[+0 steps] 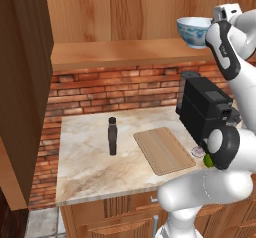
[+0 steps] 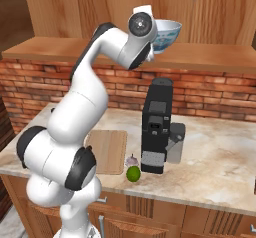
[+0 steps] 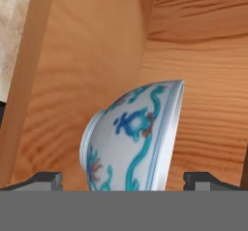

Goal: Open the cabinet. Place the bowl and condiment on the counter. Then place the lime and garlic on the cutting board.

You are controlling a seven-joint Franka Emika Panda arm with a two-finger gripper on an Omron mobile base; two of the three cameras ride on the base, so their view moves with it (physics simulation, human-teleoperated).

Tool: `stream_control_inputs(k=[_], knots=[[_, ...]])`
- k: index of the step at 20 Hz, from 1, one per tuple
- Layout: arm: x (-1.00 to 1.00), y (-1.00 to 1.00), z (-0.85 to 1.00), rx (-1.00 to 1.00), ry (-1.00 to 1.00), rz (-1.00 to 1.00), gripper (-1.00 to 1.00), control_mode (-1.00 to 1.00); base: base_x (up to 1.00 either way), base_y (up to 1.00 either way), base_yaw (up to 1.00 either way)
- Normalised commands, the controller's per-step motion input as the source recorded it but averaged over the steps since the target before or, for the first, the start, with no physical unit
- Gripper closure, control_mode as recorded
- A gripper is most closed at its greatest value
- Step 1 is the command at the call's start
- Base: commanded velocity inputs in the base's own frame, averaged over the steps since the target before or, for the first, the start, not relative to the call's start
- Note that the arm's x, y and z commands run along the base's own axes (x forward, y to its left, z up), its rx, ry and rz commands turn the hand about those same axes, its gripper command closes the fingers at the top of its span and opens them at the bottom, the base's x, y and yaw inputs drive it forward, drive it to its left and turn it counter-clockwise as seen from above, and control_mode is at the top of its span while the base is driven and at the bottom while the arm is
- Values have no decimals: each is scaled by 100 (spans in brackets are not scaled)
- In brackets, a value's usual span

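The cabinet [image 1: 25,82] stands open, its door swung out at the left. The white bowl [image 1: 195,31] with the blue pattern rests on the cabinet shelf [image 1: 125,54], and shows in the right base view as the bowl [image 2: 166,34]. My gripper [image 3: 123,179] is open, with the bowl [image 3: 135,138] between its fingers [image 3: 48,179], which stay apart from its sides. The dark condiment bottle [image 1: 112,136] stands upright on the counter [image 1: 85,167], left of the cutting board [image 1: 164,150]. The lime [image 2: 133,173] and the garlic [image 2: 131,160] lie on the counter just right of the board [image 2: 107,152].
A black coffee machine [image 2: 156,127] stands on the counter under the shelf, right of the board and close behind the lime and garlic. A brick wall [image 1: 115,89] backs the counter. The open door reaches forward at the counter's left end.
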Motion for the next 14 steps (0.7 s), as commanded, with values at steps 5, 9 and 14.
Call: stream_control_inputs(k=[5, 9, 14], knots=[[15, -6, -3, 0, 0, 0, -100, -100, 0, 0, 0], [12, -7, -1, 0, 0, 0, -100, -100, 0, 0, 0], [12, -7, 0, 0, 0, 0, -100, -100, 0, 0, 0]])
